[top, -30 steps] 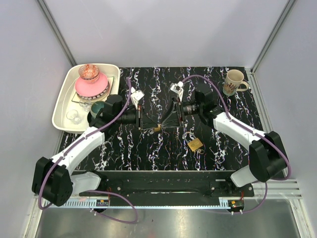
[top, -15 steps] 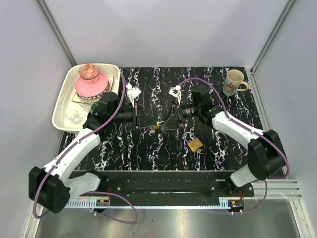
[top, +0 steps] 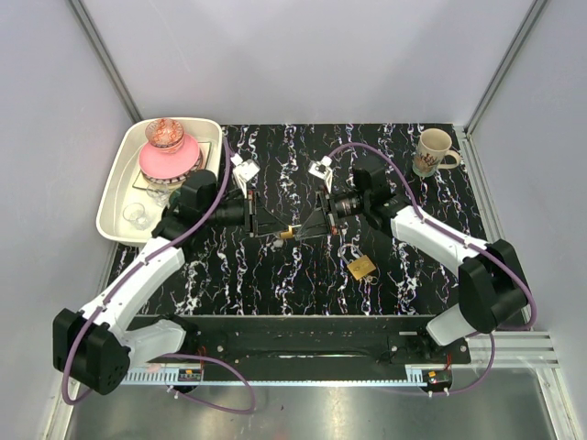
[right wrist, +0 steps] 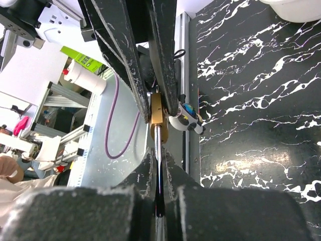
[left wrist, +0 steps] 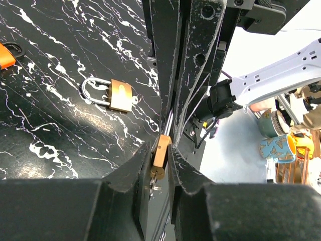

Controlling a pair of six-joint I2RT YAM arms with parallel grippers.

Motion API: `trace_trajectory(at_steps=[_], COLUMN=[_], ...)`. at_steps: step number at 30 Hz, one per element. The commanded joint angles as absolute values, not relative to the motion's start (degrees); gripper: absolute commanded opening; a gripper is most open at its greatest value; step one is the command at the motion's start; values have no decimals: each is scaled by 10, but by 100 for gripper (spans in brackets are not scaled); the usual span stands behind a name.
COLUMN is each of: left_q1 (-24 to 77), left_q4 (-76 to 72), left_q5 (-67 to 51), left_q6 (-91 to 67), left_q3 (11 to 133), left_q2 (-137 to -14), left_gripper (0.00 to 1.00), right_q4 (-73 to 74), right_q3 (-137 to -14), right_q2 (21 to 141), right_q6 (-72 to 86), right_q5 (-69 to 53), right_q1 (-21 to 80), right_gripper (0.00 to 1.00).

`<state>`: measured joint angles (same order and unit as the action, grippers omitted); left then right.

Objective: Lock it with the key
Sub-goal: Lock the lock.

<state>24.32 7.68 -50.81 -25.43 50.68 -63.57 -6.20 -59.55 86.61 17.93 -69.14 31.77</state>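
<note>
Key (left wrist: 4, 55): one, in the held padlock; left fingers (left wrist: 131, 175) and right fingers (right wrist: 143, 173) clamp one padlock (left wrist: 159, 153) of two.

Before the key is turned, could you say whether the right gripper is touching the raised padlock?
Touching: the right wrist view shows the right gripper clamping the padlock by its steel loop.

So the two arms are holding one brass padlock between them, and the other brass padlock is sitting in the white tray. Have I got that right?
Not quite. The left gripper and right gripper do hold one brass padlock between them, but the other padlock lies on the black table, not in the white tray. The top view shows it.
</note>
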Motion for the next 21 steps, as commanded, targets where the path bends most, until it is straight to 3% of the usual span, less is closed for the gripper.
trace_trajectory(at_steps=[1,5,6,7,10,21], left_q1=[249,225,220,215,192,139], left_q4=[42,22,17,11,7,-189], left_q5=[-522,-506,-505,-502,-485,-542], left_q6=[-262,-282,-286,-287,-295,-325], left_q3=[527,518,514,510,498,382], left_q2=[-622,-607,-602,-592,-578,-544], left_gripper=[5,31,51,61,78,84], right_q4=[-96,-98,-102,-112,-120,-156], right_q3=[-613,-608,-605,-603,-600,-613], right_q2=[865,857,854,853,850,847], right_q6=[191,191,194,200,209,261], right_q5=[-665,-658,-657,-654,-643,-631], right_q1=[324,324,324,324,324,324], right_gripper=[0,0,0,0,0,0])
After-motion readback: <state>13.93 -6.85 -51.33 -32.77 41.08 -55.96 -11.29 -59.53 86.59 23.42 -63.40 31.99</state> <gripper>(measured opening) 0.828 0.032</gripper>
